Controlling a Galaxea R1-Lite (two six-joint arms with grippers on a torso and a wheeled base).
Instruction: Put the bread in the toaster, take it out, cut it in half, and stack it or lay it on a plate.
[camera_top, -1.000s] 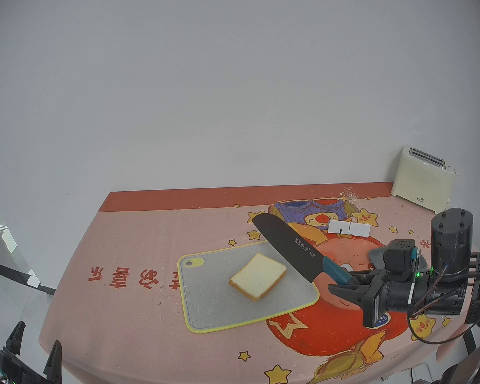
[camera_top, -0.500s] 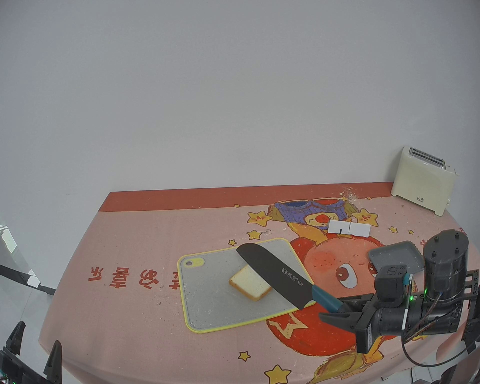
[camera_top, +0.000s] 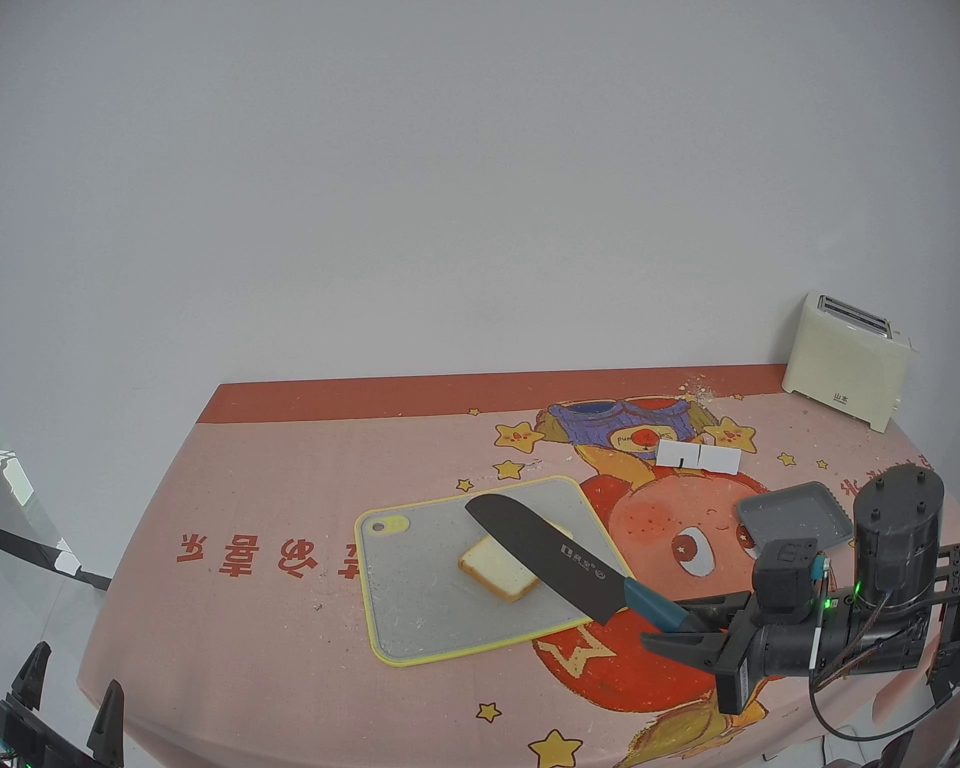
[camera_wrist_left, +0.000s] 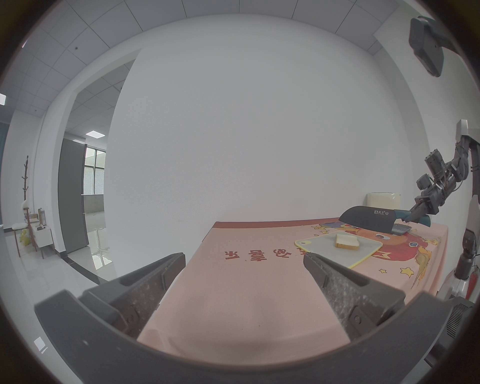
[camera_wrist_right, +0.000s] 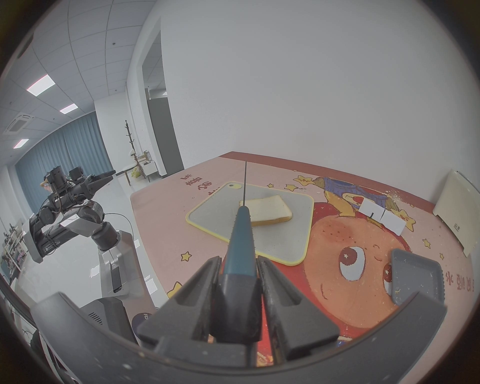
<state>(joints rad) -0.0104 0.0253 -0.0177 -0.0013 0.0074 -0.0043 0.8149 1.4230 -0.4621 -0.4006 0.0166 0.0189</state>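
Observation:
A slice of bread lies on the grey, yellow-rimmed cutting board. My right gripper is shut on the blue handle of a black-bladed knife. The blade, edge down, crosses over the right half of the slice and hides it there; whether it touches the bread I cannot tell. In the right wrist view the knife points straight at the bread. The cream toaster stands at the far right corner. A grey plate sits just behind the right arm. My left gripper is open off the table's near left corner.
Two white paper tags lie on the printed pink tablecloth behind the plate. The table's left third is bare cloth. Seen from the left wrist, the cutting board and knife are far across the table.
The right arm has pulled back toward the table's front edge and dropped lower, carrying the knife left and down. The blade was beside the bread and now lies across it.

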